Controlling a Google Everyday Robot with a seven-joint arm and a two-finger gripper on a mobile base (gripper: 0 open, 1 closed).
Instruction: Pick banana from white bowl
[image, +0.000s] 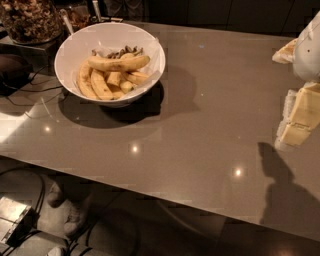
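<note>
Nearest me, below the table edge: floor with dark cables (22, 175) and a small grey box (12, 215) at bottom left.

Grey-brown table (200, 125) fills most of the view. My gripper (299, 120) hangs at the right edge of the view, over the table's right side and well apart from the bowl. It is spread wide open. Its shadow (280, 180) falls on the tabletop just in front of it.

White bowl (70, 47) sits on the far left part of the table, upright. It holds a pile of yellow fruit. The banana (119, 63) lies across the top of the pile, nearly level, toward the back of the bowl. It rests on the shorter curved bananas (100, 85) under it.

Farthest back, top left corner: glass container (30, 20) full of dark brown bits, just behind the bowl.
</note>
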